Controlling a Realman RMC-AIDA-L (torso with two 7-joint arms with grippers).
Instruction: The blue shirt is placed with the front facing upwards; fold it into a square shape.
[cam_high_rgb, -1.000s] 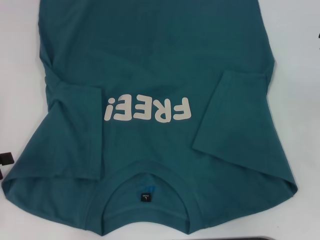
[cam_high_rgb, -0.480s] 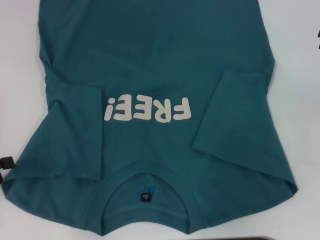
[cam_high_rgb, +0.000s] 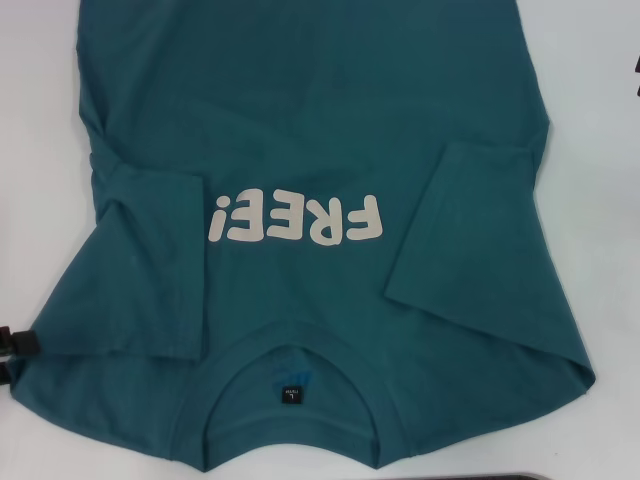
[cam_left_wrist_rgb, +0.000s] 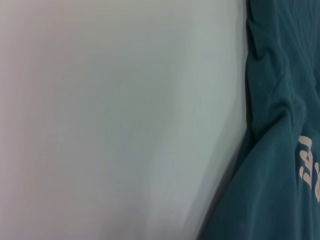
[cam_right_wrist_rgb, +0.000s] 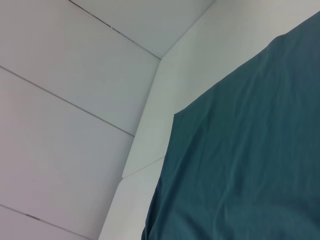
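Note:
The blue shirt (cam_high_rgb: 310, 130) lies flat on the white table (cam_high_rgb: 40, 150), front up, with its collar and dark neck label (cam_high_rgb: 290, 392) nearest me. The pale letters FREE (cam_high_rgb: 296, 218) read upside down from my head. Both short sleeves (cam_high_rgb: 150, 265) (cam_high_rgb: 450, 230) are folded inward onto the chest. My left gripper (cam_high_rgb: 14, 350) shows as small black parts at the picture's left edge, beside the shirt's near left shoulder corner. Only a dark sliver of my right gripper (cam_high_rgb: 637, 75) shows at the far right edge, off the cloth. The left wrist view shows the shirt's (cam_left_wrist_rgb: 280, 150) side edge, the right wrist view its hem corner (cam_right_wrist_rgb: 250, 150).
White tabletop runs along both sides of the shirt. In the right wrist view the table's edge (cam_right_wrist_rgb: 145, 150) ends at pale tiled panels (cam_right_wrist_rgb: 60, 100). A dark strip (cam_high_rgb: 520, 477) lies at the near bottom edge of the head view.
My left gripper has slid along the left edge toward me, closer to the shirt's near shoulder corner. That corner has shifted slightly inward; the rest of the shirt has not moved.

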